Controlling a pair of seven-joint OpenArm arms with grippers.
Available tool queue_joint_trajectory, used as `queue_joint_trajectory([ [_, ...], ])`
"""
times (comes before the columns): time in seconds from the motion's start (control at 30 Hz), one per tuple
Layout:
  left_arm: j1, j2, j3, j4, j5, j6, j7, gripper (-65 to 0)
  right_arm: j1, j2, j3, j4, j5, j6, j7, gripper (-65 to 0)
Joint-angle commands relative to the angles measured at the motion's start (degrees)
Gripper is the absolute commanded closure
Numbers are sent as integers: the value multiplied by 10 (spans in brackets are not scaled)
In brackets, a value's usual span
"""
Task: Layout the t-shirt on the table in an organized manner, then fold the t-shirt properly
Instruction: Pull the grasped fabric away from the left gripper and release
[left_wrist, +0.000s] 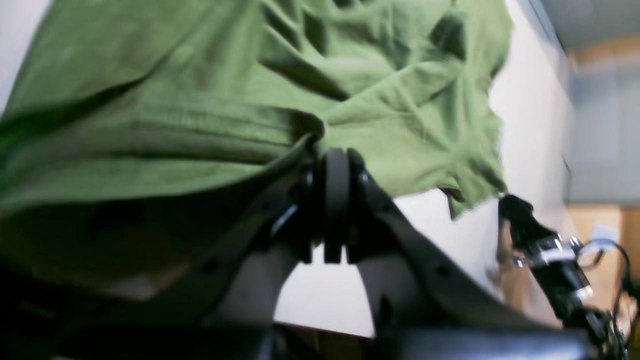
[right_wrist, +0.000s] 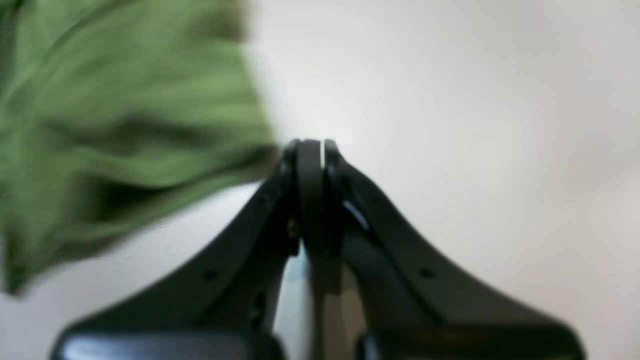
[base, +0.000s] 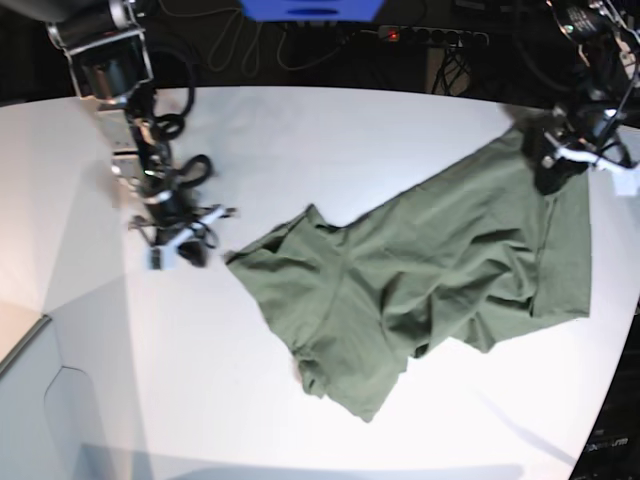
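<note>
Layout step under way, by my reading — the t-shirt (base: 430, 270) lies stretched slantwise across the white table (base: 330, 130), partly spread but creased, with one end bunched near the table's middle and the other drawn up toward the far right corner in the base view; no fold looks started. Going left to right in that view: the right gripper (base: 190, 247) sits at the left, just beside the shirt's near tip, and I cannot tell from there whether it touches cloth. Its own wrist view shows the jaws pressed fully together at the very edge of the green fabric (right_wrist: 115, 125); blur hides whether a sliver of hem is pinched, so hold unconfirmed. At the right of the base view the left gripper (base: 552, 160) is at the shirt's raised end. The left wrist view shows its jaws (left_wrist: 336, 165) nearly closed, with a gathered ridge of cloth running straight into them — shirt (left_wrist: 210, 100) held there, fabric draping away over the table. Judgement for next move: needs tension between the two ends to flatten the body, which calls for a sure grip on the left-hand tip first, then lowering the cloth flat without dragging new wrinkles in.
</note>
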Motion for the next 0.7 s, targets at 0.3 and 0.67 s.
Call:
queue_joint_trajectory([
  [0.3, -55, 37, 121, -21, -13, -2, -12, 0, -75, 70, 167, 34, 0, -1, -1, 0],
  [0.67, -6, 25, 50, -28, -17, -2, -8, 0, -35, 42, 95, 77, -1, 44, -7, -144],
])
